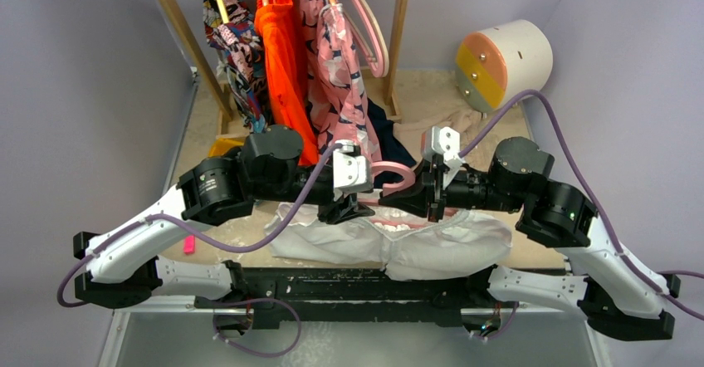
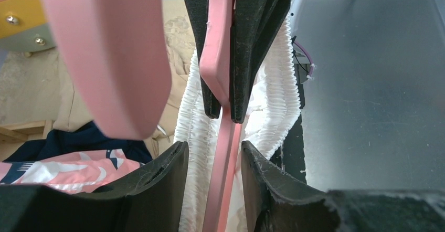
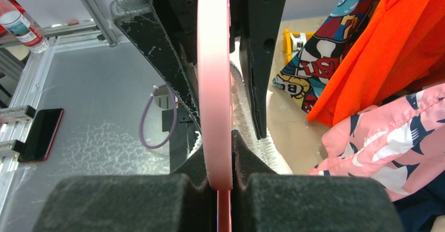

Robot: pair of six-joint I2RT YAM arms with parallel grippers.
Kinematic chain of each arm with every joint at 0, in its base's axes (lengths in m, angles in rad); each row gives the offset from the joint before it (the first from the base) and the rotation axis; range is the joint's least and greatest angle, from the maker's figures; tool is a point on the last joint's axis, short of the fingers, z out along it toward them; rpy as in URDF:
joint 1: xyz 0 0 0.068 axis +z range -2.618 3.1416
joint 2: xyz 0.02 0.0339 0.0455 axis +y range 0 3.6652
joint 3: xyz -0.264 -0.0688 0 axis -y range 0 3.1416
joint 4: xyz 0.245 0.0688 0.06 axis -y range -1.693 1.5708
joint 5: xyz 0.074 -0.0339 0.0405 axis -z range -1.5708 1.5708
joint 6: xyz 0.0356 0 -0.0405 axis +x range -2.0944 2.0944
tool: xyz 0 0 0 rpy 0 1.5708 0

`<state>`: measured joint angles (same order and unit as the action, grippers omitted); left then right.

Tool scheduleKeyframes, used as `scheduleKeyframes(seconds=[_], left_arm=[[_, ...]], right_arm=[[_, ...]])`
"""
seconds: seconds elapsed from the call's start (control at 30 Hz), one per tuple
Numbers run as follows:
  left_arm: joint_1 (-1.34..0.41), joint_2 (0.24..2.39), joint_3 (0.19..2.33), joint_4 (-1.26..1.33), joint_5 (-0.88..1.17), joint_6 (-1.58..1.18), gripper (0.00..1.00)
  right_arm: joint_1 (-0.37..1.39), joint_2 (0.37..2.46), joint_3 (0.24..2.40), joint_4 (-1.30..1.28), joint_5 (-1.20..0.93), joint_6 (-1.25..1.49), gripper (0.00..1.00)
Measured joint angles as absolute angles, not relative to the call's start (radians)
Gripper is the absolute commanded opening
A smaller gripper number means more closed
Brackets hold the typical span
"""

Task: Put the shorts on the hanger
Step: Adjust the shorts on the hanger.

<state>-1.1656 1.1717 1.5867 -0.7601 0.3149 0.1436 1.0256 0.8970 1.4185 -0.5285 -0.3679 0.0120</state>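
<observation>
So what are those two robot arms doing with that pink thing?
They are putting the white shorts on the pink hanger. The right fingers are squeezed shut on the hanger, holding it just above the shorts. The left fingers sit on either side of one hanger arm, not squeezing it. The stretchy waistband shows on both sides of that arm, and most of the shorts hang above the table.
</observation>
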Motion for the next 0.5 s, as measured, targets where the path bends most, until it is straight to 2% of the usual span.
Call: scheduleKeyframes(seconds=[0.13,0.2,0.27,0.4,0.5], left_arm=[[-1.166,1.172,1.571,-0.757,0.315,0.144,0.4],[-1.166,1.171,1.565,-0.756,0.315,0.143,0.36],[-1.166,1.171,1.558,-0.752,0.315,0.143,0.29],[-1.166,1.171,1.546,-0.745,0.318,0.141,0.09],[-1.171,1.165,1.537,-0.747,0.334,0.142,0.0]], right_arm=[[1.026,0.9,1.419,-0.529,-0.382,0.012,0.0],[1.026,0.902,1.419,-0.528,-0.387,0.012,0.0],[1.026,0.904,1.419,-0.529,-0.388,0.012,0.0],[1.025,0.907,1.419,-0.529,-0.387,0.011,0.0],[1.023,0.912,1.418,-0.53,-0.388,0.009,0.0]])
